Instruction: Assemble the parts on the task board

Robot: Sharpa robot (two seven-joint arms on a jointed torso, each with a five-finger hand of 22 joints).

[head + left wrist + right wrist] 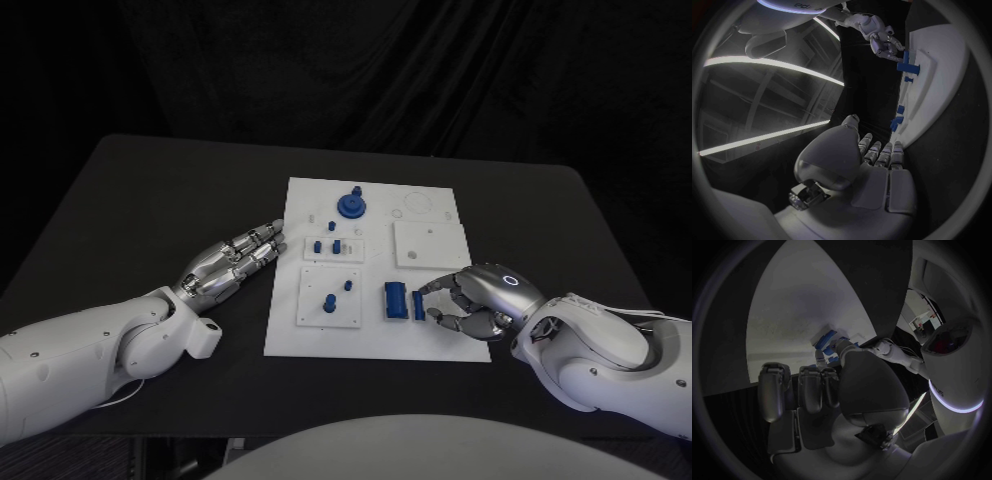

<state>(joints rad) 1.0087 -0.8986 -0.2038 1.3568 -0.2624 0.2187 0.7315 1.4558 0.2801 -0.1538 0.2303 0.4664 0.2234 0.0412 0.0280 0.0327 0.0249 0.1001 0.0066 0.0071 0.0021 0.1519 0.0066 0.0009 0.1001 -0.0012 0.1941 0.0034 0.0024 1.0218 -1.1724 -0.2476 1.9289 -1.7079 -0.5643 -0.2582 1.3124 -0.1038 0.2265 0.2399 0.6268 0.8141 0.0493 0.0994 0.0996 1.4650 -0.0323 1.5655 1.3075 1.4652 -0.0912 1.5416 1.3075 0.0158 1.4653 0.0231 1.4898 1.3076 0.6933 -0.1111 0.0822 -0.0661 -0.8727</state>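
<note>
Task board (433,345), the white plate, is lying flat on the black table (144,200) between the two hands. The right hand (476,297) is working at the board's near right part, with its fingers curling toward two upright blue blocks (394,300) that are standing side by side. The nearer block (420,306) is sitting right at the fingertips. Whether the fingers are clamping it or merely touching it cannot be told; the right wrist view is showing blue pieces (826,342) just beyond the fingertips, partly hidden by the thumb.

The step in hand appears to be the taking up or seating of one of these blocks. The next move is calling for a firm pinch on the nearer block alone, followed by a straight lift that is not tipping its neighbour, which is standing just beside it.

The left hand (231,262) is resting at the board's left edge, its fingers lying straight and close together and holding nothing. Its fingertips are pointing toward a small raised white plate (330,247) carrying short blue pegs (338,245).

Other items are surrounding the work. A second raised plate (332,297) with blue pegs is sitting just beyond the right fingertips, past the blocks. A blue round knob (352,205) is standing at the far side of the board. A bare white square plate (428,243) is lying beyond the right hand's knuckles. The other upright block is the closest obstruction to any sideways motion of the block.
</note>
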